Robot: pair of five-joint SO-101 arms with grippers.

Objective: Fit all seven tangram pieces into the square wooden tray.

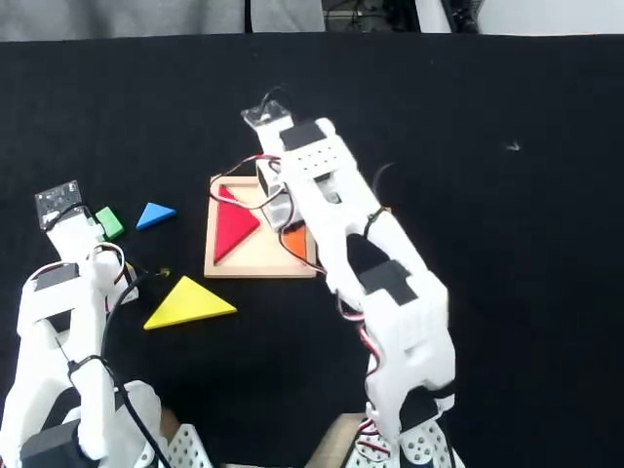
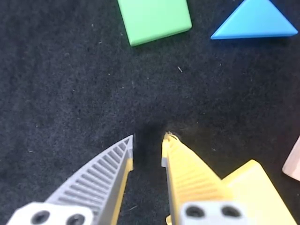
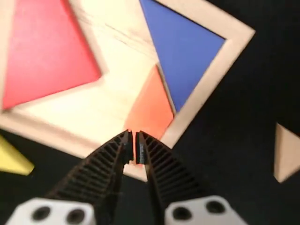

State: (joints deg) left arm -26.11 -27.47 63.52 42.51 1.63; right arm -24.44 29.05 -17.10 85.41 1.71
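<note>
The square wooden tray (image 1: 253, 271) (image 3: 212, 79) lies mid-table. Inside it are a red triangle (image 1: 234, 224) (image 3: 47, 47), a dark blue triangle (image 3: 183, 47) and an orange piece (image 1: 292, 237) (image 3: 150, 108). My right arm (image 1: 331, 205) stretches over the tray. My right gripper (image 3: 132, 137) is shut, its tips just above the orange piece near the tray's rim, holding nothing. A yellow triangle (image 1: 187, 304), a green piece (image 1: 109, 222) (image 2: 154, 18) and a small blue triangle (image 1: 154, 214) (image 2: 255, 21) lie left of the tray. My left gripper (image 2: 149, 139) hovers slightly open over bare cloth, short of the green and blue pieces.
A pale wood-coloured piece (image 3: 286, 152) lies on the black cloth outside the tray, on the blue triangle's side. My left arm (image 1: 68, 283) stands at the table's left, close to the yellow triangle. Black cloth stretches to the right and back of the table.
</note>
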